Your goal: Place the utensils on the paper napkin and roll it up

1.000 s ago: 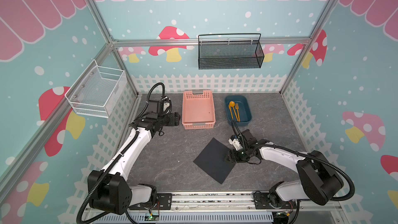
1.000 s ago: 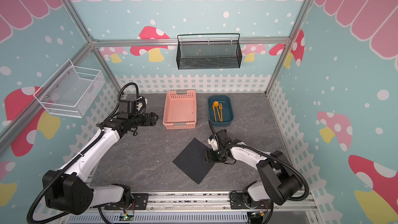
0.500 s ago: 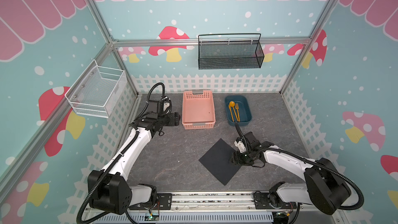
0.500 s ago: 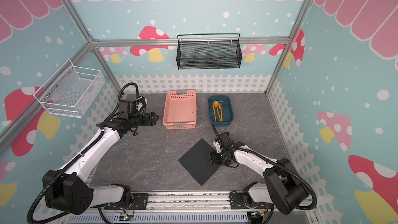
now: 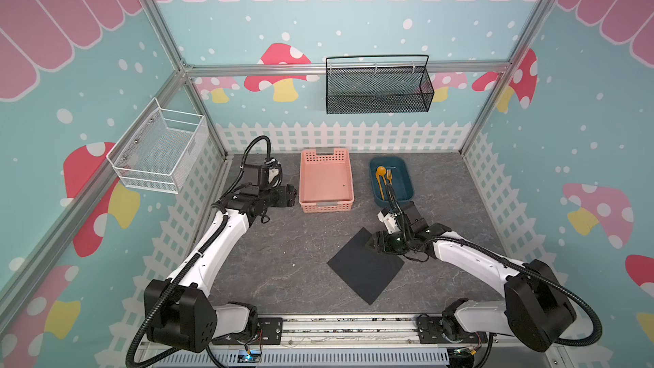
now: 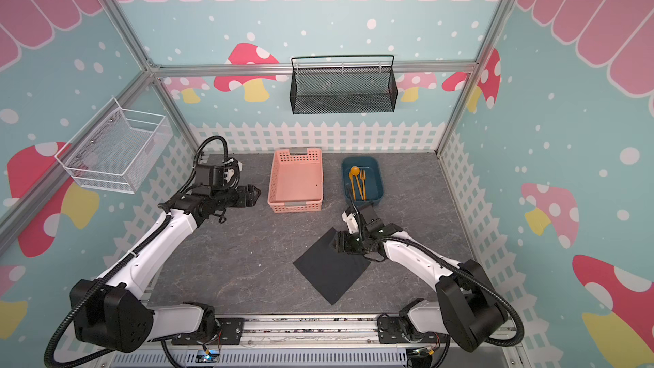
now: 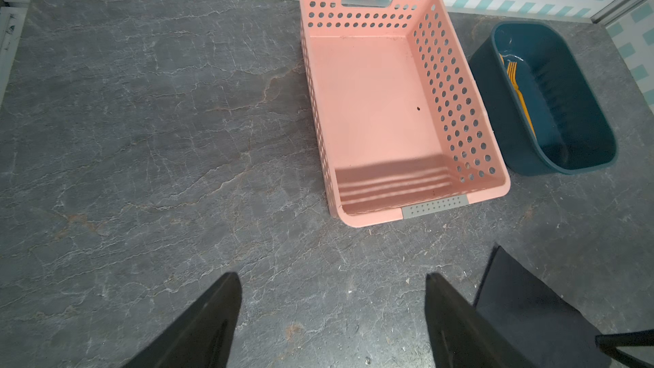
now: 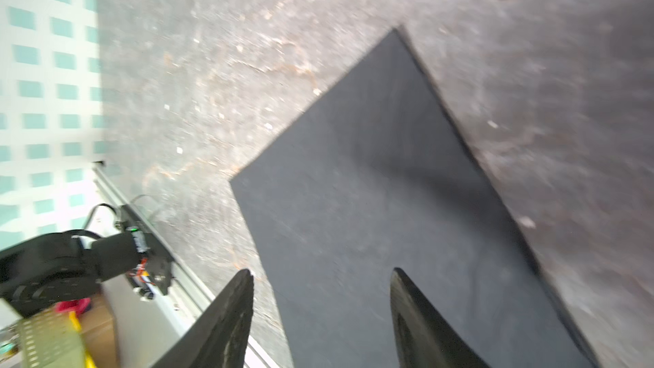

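Observation:
The black paper napkin (image 5: 364,272) (image 6: 331,276) lies flat on the grey table, turned like a diamond, in front of the middle. My right gripper (image 5: 370,242) (image 6: 336,242) hovers low over its far right corner. In the right wrist view the right gripper (image 8: 322,272) is open, with the napkin (image 8: 371,189) beneath it and nothing between its jaws. The orange utensils, a spoon (image 5: 380,171) (image 6: 354,170) and a fork (image 5: 389,175) (image 7: 516,83), lie in the blue tub (image 5: 403,185). My left gripper (image 5: 292,196) (image 7: 332,276) is open over bare table, left of the basket.
An empty pink basket (image 5: 325,185) (image 7: 371,100) stands at the back middle, with the blue tub (image 6: 376,185) to its right. A black mesh basket (image 5: 377,90) and a white wire basket (image 5: 159,153) hang on the walls. The white fence borders the table.
The right gripper has risen, and the napkin has slid a little to the right. The left arm has not moved.

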Robot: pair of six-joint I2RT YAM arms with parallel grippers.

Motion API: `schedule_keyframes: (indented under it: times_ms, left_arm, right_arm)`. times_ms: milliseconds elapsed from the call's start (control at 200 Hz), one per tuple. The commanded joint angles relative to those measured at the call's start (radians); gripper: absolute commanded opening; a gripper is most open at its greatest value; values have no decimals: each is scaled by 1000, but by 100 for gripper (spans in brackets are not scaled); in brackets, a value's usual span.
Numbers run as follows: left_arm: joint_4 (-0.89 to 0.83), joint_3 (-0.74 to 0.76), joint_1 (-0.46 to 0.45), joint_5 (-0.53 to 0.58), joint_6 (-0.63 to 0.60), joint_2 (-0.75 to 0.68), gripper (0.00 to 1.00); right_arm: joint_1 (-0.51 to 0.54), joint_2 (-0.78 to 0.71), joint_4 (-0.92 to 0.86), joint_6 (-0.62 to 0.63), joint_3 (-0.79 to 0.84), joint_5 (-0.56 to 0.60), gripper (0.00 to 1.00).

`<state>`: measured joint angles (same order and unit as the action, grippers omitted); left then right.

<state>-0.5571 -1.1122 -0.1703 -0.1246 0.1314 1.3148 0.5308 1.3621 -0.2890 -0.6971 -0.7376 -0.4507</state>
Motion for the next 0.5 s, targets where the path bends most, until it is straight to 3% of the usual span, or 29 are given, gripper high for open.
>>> schedule_keyframes:
  times_ms: [0, 495]
  left_arm:
    - [6, 4, 5, -2, 2, -2, 83]
    - [6, 6, 6, -14, 3, -8, 83]
  right_arm:
    - [1, 75, 115, -39, -34, -64, 62]
    - [-1, 375, 192, 10, -164, -60, 60]
